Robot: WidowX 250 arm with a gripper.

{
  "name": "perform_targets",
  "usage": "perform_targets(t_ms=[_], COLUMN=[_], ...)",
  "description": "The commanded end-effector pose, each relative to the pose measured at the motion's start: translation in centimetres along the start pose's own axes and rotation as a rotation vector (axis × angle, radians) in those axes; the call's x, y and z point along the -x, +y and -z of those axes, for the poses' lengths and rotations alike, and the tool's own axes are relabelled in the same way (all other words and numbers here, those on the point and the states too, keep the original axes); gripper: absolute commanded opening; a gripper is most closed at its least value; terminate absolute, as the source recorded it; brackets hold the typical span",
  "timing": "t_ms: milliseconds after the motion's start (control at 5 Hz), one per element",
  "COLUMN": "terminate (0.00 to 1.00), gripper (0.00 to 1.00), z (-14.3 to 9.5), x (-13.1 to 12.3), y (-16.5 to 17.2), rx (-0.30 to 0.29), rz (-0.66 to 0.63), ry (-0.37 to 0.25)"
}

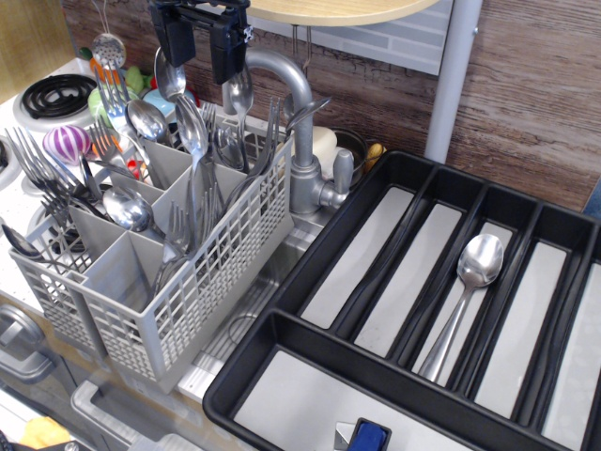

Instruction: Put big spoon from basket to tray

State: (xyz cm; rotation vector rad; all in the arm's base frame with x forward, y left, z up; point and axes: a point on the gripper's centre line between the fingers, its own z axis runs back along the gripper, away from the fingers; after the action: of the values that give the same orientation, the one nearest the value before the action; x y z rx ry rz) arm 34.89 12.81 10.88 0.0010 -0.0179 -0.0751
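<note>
The light grey basket [202, 282] stands at the left, holding several forks and big spoons upright in its compartments. One big spoon [192, 127] stands tall in a middle compartment, bowl up. My black gripper [200, 64] hangs open just above the basket, with nothing between its fingers. Its left finger is above one spoon bowl [170, 82] and its right finger is above another [238, 91]. The black tray [310, 282] lies at the right. One big spoon [467, 291] lies in one of its long compartments.
A grey faucet [302, 141] rises right behind the basket, close to my gripper's right finger. A small perforated skimmer [108, 45], a purple striped ball [68, 143] and a stove burner [54, 94] are at the far left. A white post [451, 75] stands behind the tray. A blue object [370, 437] sits at the tray's front.
</note>
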Motion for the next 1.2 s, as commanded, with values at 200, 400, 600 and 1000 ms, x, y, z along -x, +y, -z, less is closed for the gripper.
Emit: perform_targets(t_ms=[200, 400, 600, 1000], terminate=[0.00, 0.00, 0.00, 0.00], gripper=[1.00, 1.00, 1.00, 1.00], z=[0.5, 0.8, 0.9, 1.7], x=[-0.3, -0.2, 0.1, 0.5], y=[0.0, -0.3, 0.4, 2.1], rx=[-0.087, -0.150, -0.186, -0.197], rz=[-0.228, -0.347, -0.442, -0.521], ry=[-0.121, -0.141, -0.165, -0.284])
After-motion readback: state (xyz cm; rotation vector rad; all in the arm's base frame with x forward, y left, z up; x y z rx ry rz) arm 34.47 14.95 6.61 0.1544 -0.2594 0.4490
